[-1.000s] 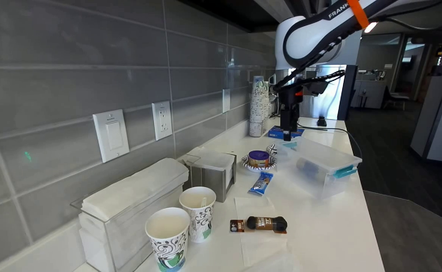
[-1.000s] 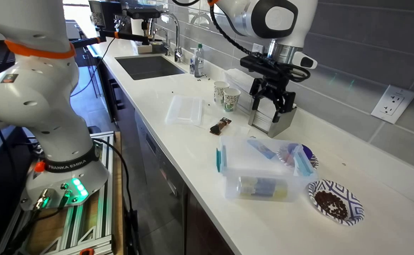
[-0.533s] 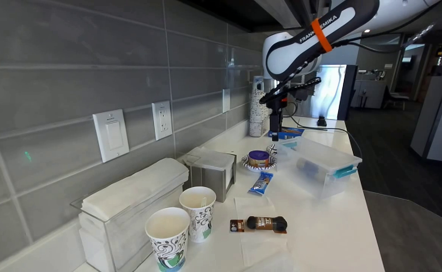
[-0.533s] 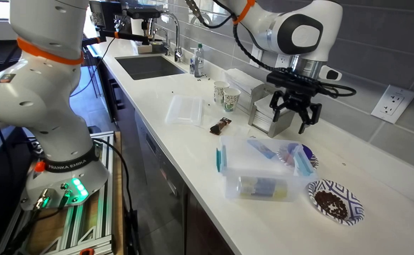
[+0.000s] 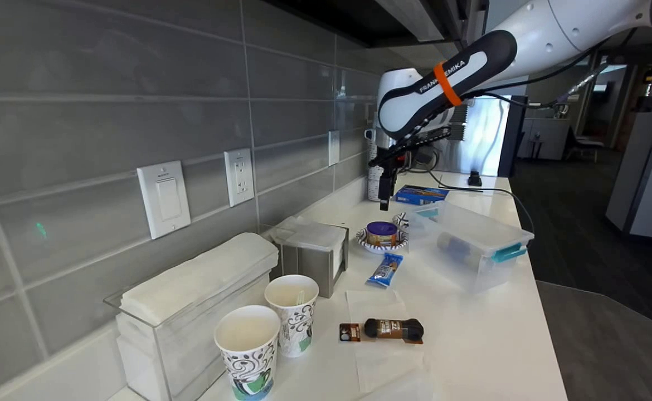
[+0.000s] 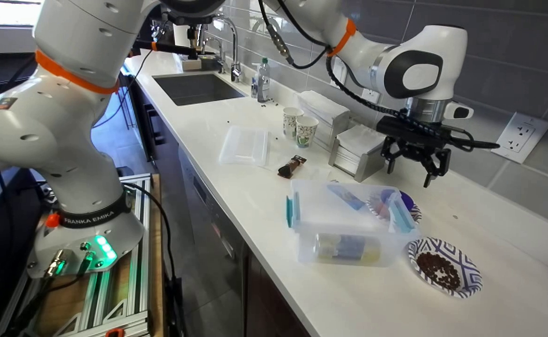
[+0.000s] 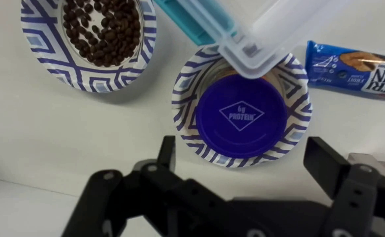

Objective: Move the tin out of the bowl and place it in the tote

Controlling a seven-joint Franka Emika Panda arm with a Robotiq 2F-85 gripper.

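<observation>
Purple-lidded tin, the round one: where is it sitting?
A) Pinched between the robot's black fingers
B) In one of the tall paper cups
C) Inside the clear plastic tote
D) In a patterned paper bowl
D: in the wrist view, the purple-lidded tin sits within the rim of the patterned paper bowl, and the open gripper is not holding it.
</observation>
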